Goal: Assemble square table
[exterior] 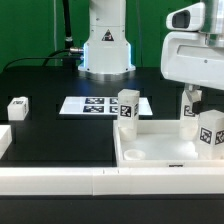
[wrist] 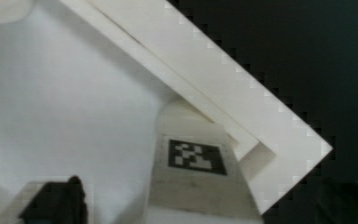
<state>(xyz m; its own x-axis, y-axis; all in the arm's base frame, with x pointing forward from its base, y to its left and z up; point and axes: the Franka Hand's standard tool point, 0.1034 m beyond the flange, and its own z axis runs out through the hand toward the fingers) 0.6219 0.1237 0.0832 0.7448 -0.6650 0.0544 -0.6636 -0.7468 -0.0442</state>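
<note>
The square table slab (exterior: 165, 150) lies underside up at the exterior view's lower right. It fills the wrist view (wrist: 69, 100) with its raised rim. A tagged white leg (exterior: 126, 107) stands at its far left corner and another (exterior: 210, 128) at its right edge. A third leg (exterior: 188, 122) stands at the far right corner, right under my gripper (exterior: 192, 102). In the wrist view this leg (wrist: 197, 155) sits between my fingers (wrist: 55, 200) with a gap on each side. My gripper (wrist: 194, 208) looks open around it. A fourth leg (exterior: 17, 107) lies loose at the left.
The marker board (exterior: 95, 105) lies flat behind the slab. A long white rail (exterior: 70, 181) runs along the front, and another rail end (exterior: 4, 140) sits at the left. The robot base (exterior: 105, 50) stands at the back.
</note>
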